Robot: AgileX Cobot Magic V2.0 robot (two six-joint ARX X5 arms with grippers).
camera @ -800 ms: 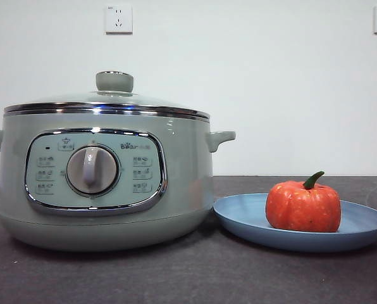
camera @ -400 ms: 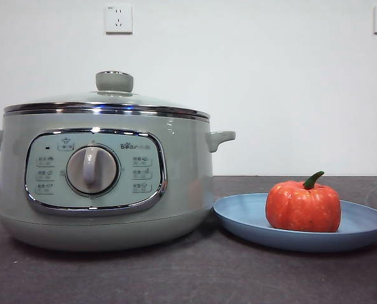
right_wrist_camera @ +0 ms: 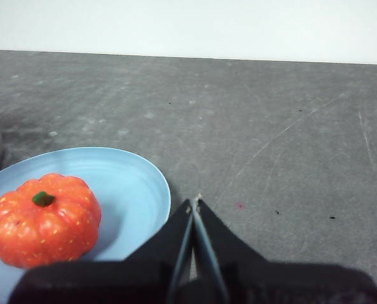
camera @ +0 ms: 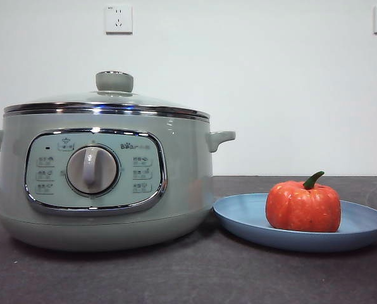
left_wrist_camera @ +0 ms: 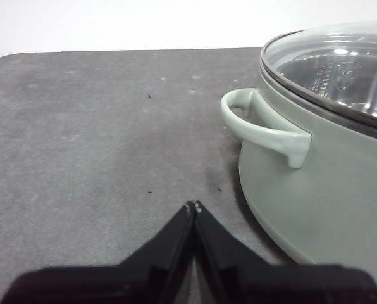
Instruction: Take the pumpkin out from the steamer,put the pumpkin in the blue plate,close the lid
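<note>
One pumpkin beside right end effector.

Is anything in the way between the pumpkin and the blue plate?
No. The pumpkin already sits on the blue plate, and the lid is on the steamer. Both grippers are shut and hold nothing.
</note>
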